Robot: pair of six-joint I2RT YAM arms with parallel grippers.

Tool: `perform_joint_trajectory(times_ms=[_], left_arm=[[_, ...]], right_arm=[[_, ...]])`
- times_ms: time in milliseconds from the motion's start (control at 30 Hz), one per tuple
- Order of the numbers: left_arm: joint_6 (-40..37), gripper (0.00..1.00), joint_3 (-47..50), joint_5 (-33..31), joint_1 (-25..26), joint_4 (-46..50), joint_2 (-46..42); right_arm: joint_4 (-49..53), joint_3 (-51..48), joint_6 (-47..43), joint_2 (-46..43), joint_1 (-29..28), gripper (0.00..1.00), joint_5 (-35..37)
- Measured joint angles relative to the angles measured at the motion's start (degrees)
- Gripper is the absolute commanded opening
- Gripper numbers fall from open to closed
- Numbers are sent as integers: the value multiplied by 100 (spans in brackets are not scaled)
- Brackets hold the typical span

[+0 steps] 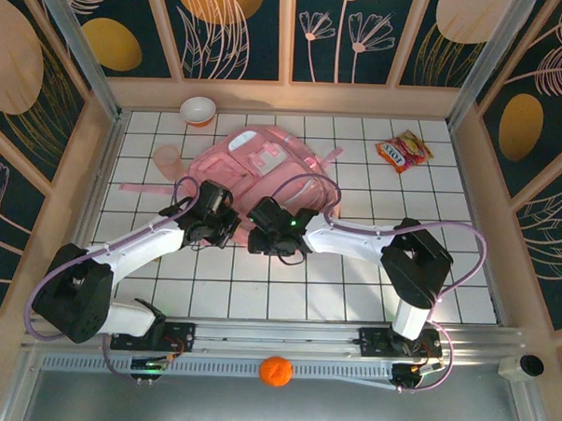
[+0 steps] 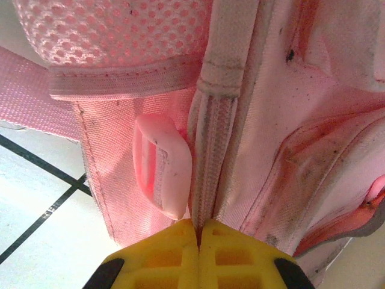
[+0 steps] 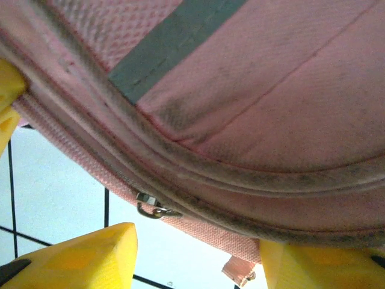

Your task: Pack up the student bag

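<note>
The student bag (image 1: 264,163) is a large pink backpack lying flat at the middle back of the tiled table. At its near edge, my left gripper (image 1: 223,223) is shut on the bag. In the left wrist view the yellow fingers (image 2: 174,253) meet on the bag's zip seam (image 2: 212,150), beside a pale pink plastic buckle (image 2: 161,165). My right gripper (image 1: 262,221) is just to the right of it, at the same edge. In the right wrist view that gripper (image 3: 195,241) is open under the bag's rim (image 3: 240,120), with a metal zip slider (image 3: 153,208) above the gap.
A white bowl (image 1: 200,109) and a pink cup (image 1: 167,157) stand at the back left. A red and yellow snack packet (image 1: 403,151) lies at the back right. An orange ball (image 1: 275,371) rests on the rail in front of the arm bases.
</note>
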State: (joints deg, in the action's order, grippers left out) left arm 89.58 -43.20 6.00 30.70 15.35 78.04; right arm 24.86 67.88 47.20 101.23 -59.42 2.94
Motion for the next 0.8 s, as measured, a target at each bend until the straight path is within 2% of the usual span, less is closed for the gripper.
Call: perform_joint_trajectory(times_ms=[100, 200, 467, 800], left_arm=[[0, 0, 0, 4, 0, -17, 0], [0, 0, 0, 7, 0, -20, 0], [0, 0, 0, 4, 0, -20, 0], [-2, 0, 2, -76, -28, -15, 0]], right_arm=[[4, 0, 61, -2, -7, 57, 122], [-11, -13, 146, -35, -33, 63, 238], [-872, -734, 157, -411, 74, 60, 114], [-1335, -1069, -13, -564, 186, 25, -136]])
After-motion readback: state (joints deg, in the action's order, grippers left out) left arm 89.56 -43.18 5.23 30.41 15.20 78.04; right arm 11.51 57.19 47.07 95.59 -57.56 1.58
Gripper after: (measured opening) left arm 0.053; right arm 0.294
